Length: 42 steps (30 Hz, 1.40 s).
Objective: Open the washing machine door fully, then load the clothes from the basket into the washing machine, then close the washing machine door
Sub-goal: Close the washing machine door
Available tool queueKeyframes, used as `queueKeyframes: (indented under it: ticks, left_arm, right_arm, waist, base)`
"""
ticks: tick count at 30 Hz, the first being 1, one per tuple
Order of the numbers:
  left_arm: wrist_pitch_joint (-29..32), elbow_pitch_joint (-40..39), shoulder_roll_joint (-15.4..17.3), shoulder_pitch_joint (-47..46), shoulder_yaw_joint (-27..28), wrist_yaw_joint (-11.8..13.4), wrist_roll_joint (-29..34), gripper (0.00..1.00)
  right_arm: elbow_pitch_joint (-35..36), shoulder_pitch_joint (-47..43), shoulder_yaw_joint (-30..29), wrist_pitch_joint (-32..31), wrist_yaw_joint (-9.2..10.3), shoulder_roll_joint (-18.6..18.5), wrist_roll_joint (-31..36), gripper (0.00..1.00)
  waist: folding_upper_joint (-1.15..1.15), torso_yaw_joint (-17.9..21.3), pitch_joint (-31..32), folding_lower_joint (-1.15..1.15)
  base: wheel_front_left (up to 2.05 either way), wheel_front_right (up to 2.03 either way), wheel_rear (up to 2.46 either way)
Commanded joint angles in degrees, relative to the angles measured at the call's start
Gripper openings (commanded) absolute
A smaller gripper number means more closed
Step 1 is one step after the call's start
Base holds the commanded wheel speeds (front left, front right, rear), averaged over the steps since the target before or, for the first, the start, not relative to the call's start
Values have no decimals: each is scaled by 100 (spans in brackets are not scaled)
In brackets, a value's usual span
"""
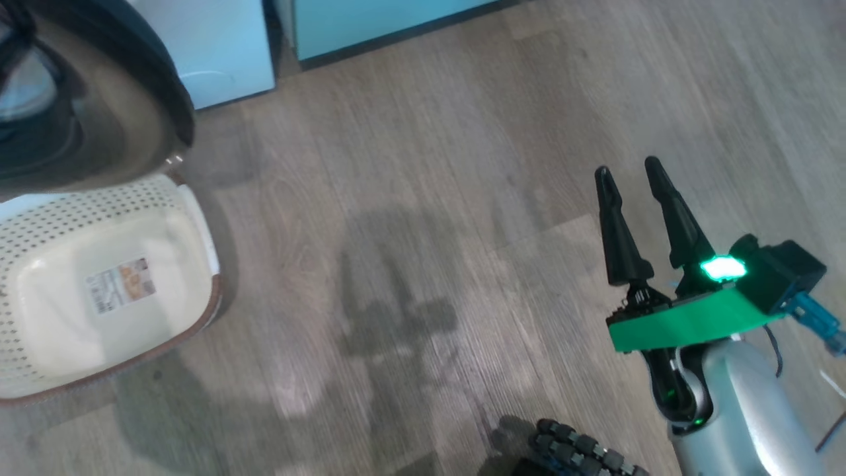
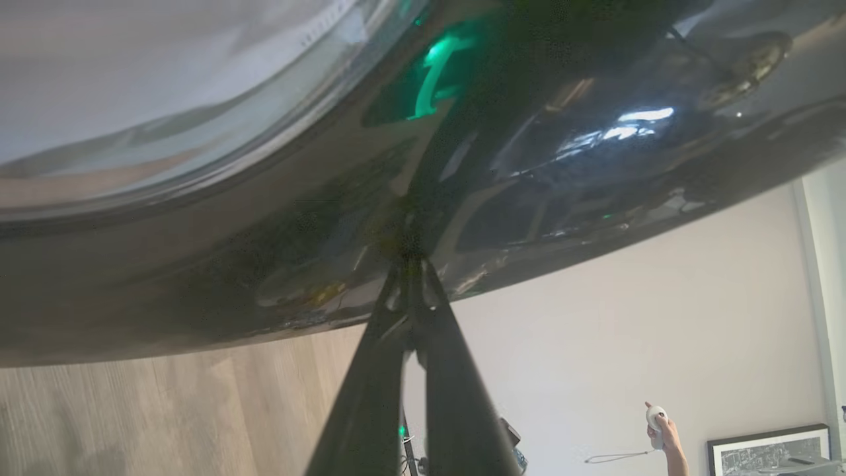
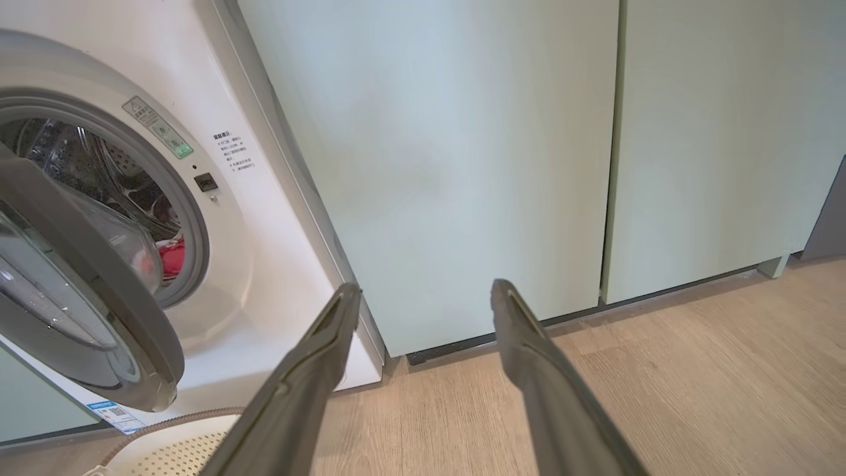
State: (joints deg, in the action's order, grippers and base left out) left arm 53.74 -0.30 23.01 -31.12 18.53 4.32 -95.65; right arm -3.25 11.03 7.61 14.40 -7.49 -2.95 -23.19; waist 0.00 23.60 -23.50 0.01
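The washing machine door (image 1: 142,79), a glossy black ring around glass, stands partly open at the upper left, above the basket (image 1: 79,208). The cream basket shows a bare bottom with a label. My left gripper (image 2: 410,261) is shut, its tips touching the door's black ring (image 2: 198,284). My right gripper (image 1: 628,168) hangs open over the floor at the right, holding nothing. In the right wrist view, the open right gripper (image 3: 426,289) faces a pale teal cabinet, right of the white washing machine (image 3: 264,218); red clothes (image 3: 173,258) lie in its drum behind the door's grey inner rim (image 3: 86,264).
Pale teal cabinets (image 3: 496,165) stand right of the washer. Wooden floor (image 1: 429,198) stretches between the basket and my right arm. The basket's brown rim (image 3: 165,423) lies below the door. A person's hand (image 2: 664,433) holds a small white device by a wall.
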Motion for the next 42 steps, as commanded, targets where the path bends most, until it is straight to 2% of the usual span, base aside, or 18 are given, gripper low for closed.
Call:
queueKeyframes:
  ticks: [1,16,26,33,38,42]
  left_arm:
    - [-67,-35,352,-344,193,37,50,0]
    - [-521,1014,487,-1337,234,108,259,0]
    - [-924,1607,514,-1758,168,-57,572,0]
    - [-691,1729,443,-1365,189,-257,454,0]
    - [-892,1503,104,-725,634,-486,191,0]
    - [-1106,1295,-310,-300,1003,-682,-83,0]
  right_arm:
    - [189,170,117,57,0,7,-76,100]
    - [252,191,168,59,0,7,-209,100]
    - [258,180,155,60,0,7,-228,100]
    - [144,105,142,60,0,7,-162,100]
    - [96,75,140,60,0,7,-57,100]
    - [80,71,126,60,0,7,30,100]
  waist:
    - [0,161,-96,-1]
    - [0,511,-257,-1]
    - [0,582,-258,-1]
    - [0,426,-25,-1]
    - [0,91,198,-1]
    - [0,-175,333,-1]
  base:
    - [0,0,0]
    - [0,0,0]
    - [0,0,0]
    - [0,0,0]
    - [0,0,0]
    - [0,0,0]
